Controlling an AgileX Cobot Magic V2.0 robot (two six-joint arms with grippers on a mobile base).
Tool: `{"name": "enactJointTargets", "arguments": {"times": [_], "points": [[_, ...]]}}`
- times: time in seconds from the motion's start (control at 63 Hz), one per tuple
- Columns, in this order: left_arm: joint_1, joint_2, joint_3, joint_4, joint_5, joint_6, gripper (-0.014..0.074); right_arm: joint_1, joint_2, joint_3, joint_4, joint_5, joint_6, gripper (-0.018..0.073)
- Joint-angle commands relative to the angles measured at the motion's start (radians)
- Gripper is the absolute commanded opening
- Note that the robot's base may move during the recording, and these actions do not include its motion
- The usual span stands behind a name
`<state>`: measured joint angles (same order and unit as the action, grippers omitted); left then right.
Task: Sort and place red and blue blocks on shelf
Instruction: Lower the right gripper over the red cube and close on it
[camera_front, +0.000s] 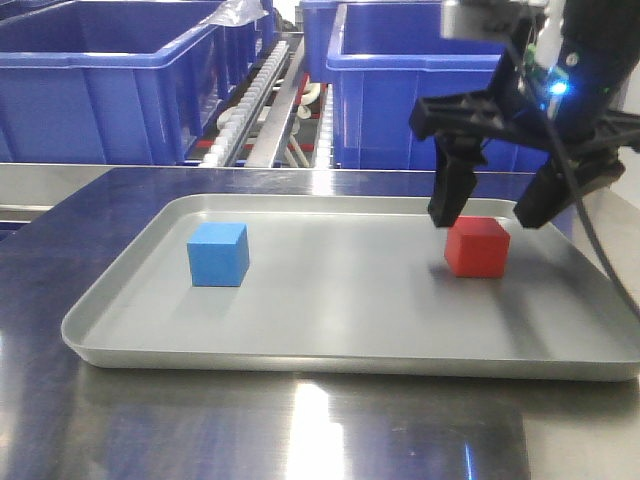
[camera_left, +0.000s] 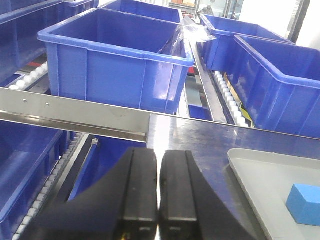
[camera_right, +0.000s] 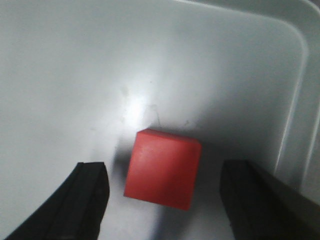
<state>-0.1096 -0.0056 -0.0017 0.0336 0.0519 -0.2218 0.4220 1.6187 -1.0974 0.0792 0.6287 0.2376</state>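
Over red block (camera_right: 163, 169), R fingers (camera_right: 86, 200) wide

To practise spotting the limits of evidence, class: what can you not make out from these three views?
- Front view: blue bins' contents, hidden by their walls.
- Left wrist view: blue block cut by the right edge; red block outside the frame.
- Right wrist view: right tool's finger bases run off the bottom edge; blue block outside the frame.

Matte red block (camera_front: 477, 246), satin metal tray (camera_front: 330, 362)
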Motion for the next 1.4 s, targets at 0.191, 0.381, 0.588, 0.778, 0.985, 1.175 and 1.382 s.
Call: {"name": "enactJointTargets", "arguments": {"times": [0.191, 0.381, 0.588, 0.778, 0.985, 1.175, 1.382], "points": [[0.001, -0.016, 0.036, -0.006, -0.084, -0.006, 0.0127, 0.001, 0.024, -0.034, 0.0, -0.064, -0.006, 0.057], [0.001, -0.016, 0.036, -0.006, -0.084, -0.006, 0.0127, 0.001, 0.052, -0.069, 0.0, -0.062, -0.006, 0.057], [0.001, -0.016, 0.036, -0.006, -0.084, -0.006, 0.0127, 0.001, 0.073, -0.09, 0.0, -0.051, -0.006, 0.057], [0.001, -0.016, 0.036, -0.006, -0.084, -0.006, 0.0127, 0.001, 0.093, -0.09, 0.0, -0.04, -0.006, 0.057], [0.001, -0.016, 0.036, -0.006, -0.084, -0.006, 0.0127, 0.001, 0.094, -0.09, 0.0, -0.038, -0.006, 0.0568], [0.001, -0.016, 0.036, -0.006, -0.084, -0.006, 0.0127, 0.001, 0.094, -0.09, 0.0, -0.03, -0.006, 0.0423], [0.001, -0.016, 0.036, -0.006, -0.084, -0.006, 0.0127, 0.001, 0.09, -0.09, 0.0, -0.003, -0.006, 0.0221]]}}
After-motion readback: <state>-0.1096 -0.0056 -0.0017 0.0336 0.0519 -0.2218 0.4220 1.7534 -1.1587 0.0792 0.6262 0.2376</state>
